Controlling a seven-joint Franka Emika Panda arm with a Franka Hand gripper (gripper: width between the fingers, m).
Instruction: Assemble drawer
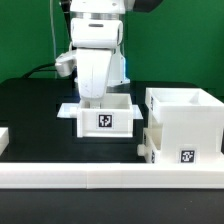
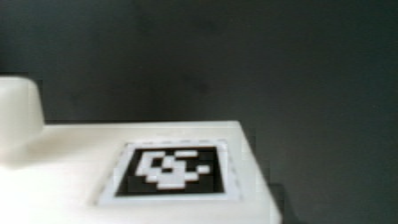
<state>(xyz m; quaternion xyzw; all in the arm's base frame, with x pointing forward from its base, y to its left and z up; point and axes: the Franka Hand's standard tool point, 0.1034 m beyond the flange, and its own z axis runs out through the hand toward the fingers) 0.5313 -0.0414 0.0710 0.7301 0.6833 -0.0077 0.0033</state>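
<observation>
A small shallow white drawer tray (image 1: 103, 115) with a square tag on its front hangs above the black table at the middle. My gripper (image 1: 92, 101) reaches down at the tray's back wall on the exterior view's left; its fingertips are hidden, but it grips the tray. The large white casing (image 1: 185, 125) stands at the exterior view's right, with a second tray (image 1: 150, 147) sticking out of its lower side. The blurred wrist view shows a white surface (image 2: 71, 150) bearing a tag (image 2: 173, 170); no fingers show there.
A long low white rail (image 1: 110, 178) runs along the table's front edge. Another white piece (image 1: 3, 140) shows at the exterior view's left edge. A cable lies on the black table behind the arm.
</observation>
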